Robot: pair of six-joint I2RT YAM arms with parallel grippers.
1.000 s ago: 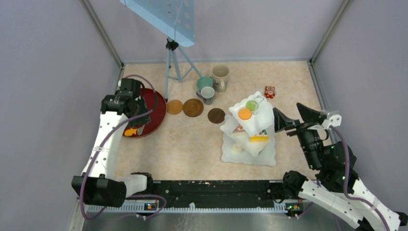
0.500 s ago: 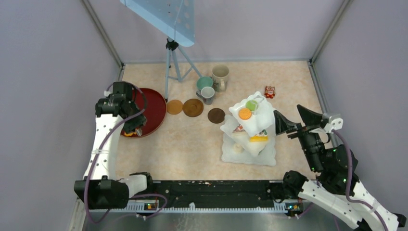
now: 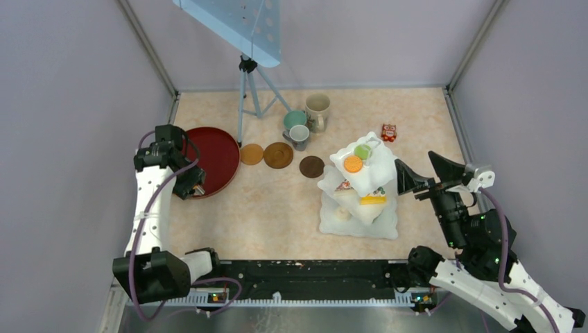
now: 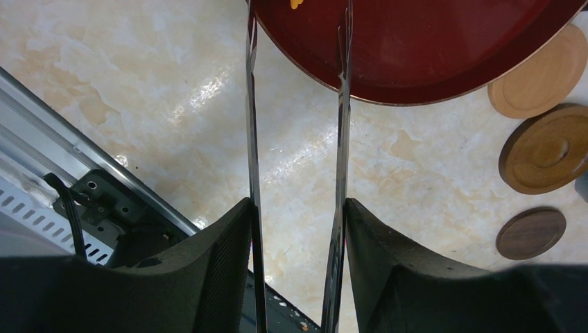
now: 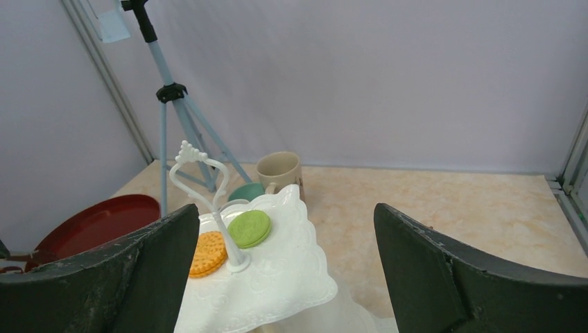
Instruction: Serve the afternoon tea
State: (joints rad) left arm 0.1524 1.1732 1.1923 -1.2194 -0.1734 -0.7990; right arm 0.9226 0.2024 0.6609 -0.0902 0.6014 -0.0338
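We find the round tray (image 3: 220, 149) at the table's left, with three coasters in a row to its right: the first coaster (image 3: 252, 154) just beside the tray, the second coaster (image 3: 278, 155) just beside that, and the third coaster (image 3: 311, 166) farther right and a little nearer the arms. Behind the coasters the mugs cluster: the small mug (image 3: 299, 135) in front, the third mug (image 3: 295, 120) behind it and the tall mug (image 3: 317, 111) rearmost on the right. The tripod (image 3: 249, 90) stands left of them. Right of the third coaster stands the three-tier stand (image 3: 371, 170), with two cookies (image 3: 353, 164) side by side on its top tier and a cake (image 3: 374, 199) on the middle tier. The tongs (image 4: 340, 139), between the left gripper (image 4: 298, 208) fingers, reach over the tray's rim.
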